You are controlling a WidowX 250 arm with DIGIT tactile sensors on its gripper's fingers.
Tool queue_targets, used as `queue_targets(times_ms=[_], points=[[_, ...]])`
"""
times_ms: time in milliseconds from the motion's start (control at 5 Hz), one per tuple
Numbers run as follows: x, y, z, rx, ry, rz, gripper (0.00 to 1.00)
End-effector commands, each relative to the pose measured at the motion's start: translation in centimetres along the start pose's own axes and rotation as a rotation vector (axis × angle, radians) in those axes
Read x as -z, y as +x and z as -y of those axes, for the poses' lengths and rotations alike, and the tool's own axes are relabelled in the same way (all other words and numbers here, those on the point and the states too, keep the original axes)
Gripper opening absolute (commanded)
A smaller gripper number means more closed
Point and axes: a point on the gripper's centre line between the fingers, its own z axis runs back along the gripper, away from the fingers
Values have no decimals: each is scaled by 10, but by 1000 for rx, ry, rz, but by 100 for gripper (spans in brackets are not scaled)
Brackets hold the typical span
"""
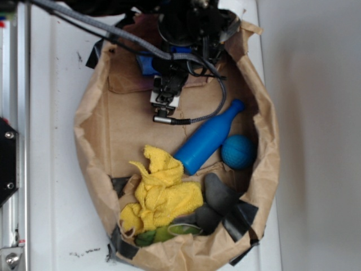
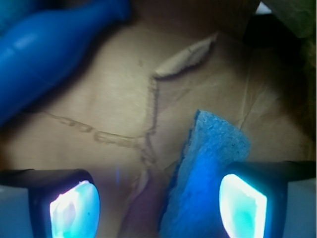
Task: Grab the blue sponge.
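Blue sponge (image 2: pixel 208 173) between the spread fingers, nearer the right one.
Gripper (image 2: pixel 158 203) wide, nothing clamped; sponge stands tilted on brown paper (image 2: pixel 99 99). Glossy bottle (image 1: pixel 207 139) beside ball (image 1: pixel 238 151), yellow cloth (image 1: pixel 161 189) near.

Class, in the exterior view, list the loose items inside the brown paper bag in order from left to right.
Crumpled yellow cloth → glossy blue bowling-pin-shaped bottle → round textured blue ball.

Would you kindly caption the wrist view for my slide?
Open end effector straddling the sponge on brown paper, bottle behind.
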Motion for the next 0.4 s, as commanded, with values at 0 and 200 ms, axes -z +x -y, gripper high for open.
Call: queue_targets(times_ms=[0,200], points=[[-2,1,-28,-129,149,52,100],[12,6,-35,-150,152,4,100]])
